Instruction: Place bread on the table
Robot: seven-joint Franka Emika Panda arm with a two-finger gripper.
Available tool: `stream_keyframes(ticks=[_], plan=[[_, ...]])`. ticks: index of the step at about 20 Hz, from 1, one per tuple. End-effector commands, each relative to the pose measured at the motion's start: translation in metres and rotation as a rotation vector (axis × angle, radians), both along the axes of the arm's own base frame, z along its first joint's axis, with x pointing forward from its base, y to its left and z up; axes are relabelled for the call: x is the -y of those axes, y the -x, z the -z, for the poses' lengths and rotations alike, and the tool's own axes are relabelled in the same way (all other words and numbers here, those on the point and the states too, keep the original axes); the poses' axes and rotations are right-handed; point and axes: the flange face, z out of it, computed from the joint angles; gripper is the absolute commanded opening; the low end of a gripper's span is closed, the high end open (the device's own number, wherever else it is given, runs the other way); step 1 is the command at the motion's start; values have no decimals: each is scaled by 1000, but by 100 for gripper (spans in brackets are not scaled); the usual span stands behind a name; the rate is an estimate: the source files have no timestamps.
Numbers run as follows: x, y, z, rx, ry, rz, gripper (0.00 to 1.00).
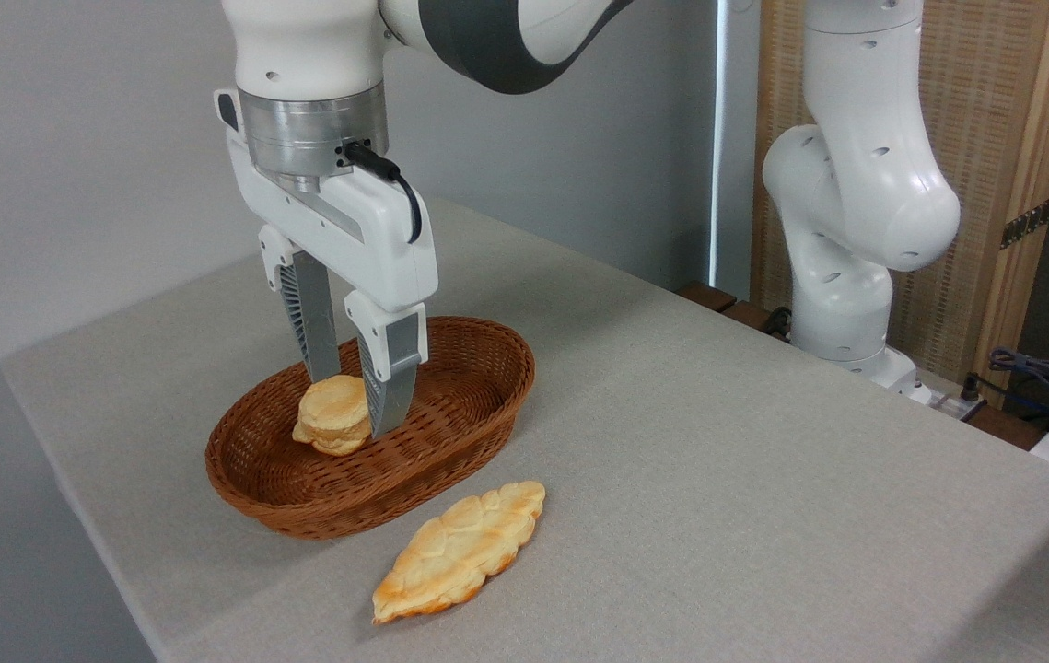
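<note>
The gripper points straight down into the basket. Its 2 fingers are open above the bread, 1 on the far left side of the bun and 1 on the near right side. The bread is small, round and lumpy, pale gold with orange edges. It sits below the open fingers, inside the brown wicker basket. It is low in the basket, below the top of the rim. I cannot tell if its bottom edge touches the basket floor or hangs just above it.

The basket is oval and stands on the left part of the table. Its woven wall goes all the way around the bread, below the fingertips. The near wall of the basket stands between the bread and the open cloth.

Just beside the basket, on its near right side, lies a long flat bread shaped like a leaf. It rests flat on the grey cloth and does not touch the basket. The cloth to the right of it is bare.

The white arm goes up from the gripper and out of the top of the picture. A second white arm stands at the far right edge of the table. Some dark cables lie at the far right.
</note>
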Motion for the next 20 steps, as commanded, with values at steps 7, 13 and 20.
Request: stream_keyframes(ticks=[7,13,20], plan=[[9,-1,-3,-2,22,7,100],[10,-1,-3,1,14,19,100],[11,-1,-3,-3,18,13,100]])
